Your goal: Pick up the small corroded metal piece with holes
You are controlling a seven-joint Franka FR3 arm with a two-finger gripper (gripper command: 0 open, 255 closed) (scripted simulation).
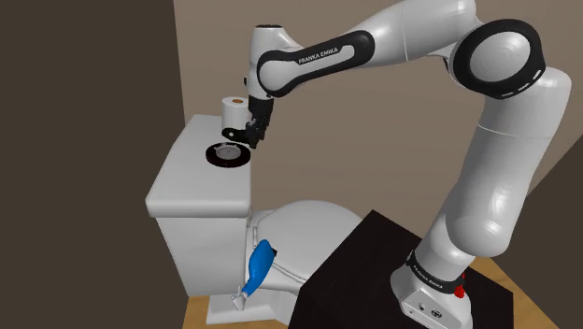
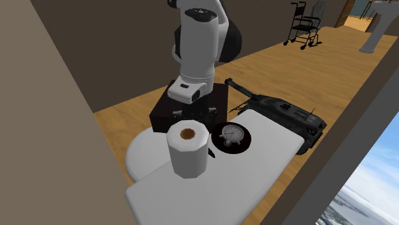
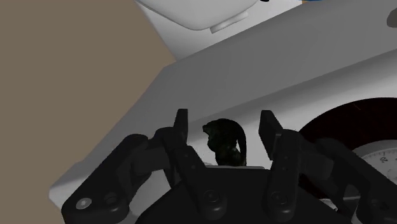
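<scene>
Metal piece [image 3: 226, 145]: dark, lying on toilet tank lid [image 3: 254, 70] | claw [image 3: 224, 117]: spread apart, straddling it, apparently not touching | remaining: closing, lifting.

Currently showing: one white toilet [image 1: 201, 245], one white paper roll with brown core [image 2: 188, 153], one round black dish [image 2: 245, 146], one small dark lumpy piece [image 3: 226, 143], one blue bottle-shaped object [image 1: 260, 264].

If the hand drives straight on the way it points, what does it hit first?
The small dark metal piece, sitting between the hand's open fingers, apparently untouched. Right under it lies the white toilet tank lid, which the fingertips would likely reach next; depth is hard to judge.
</scene>
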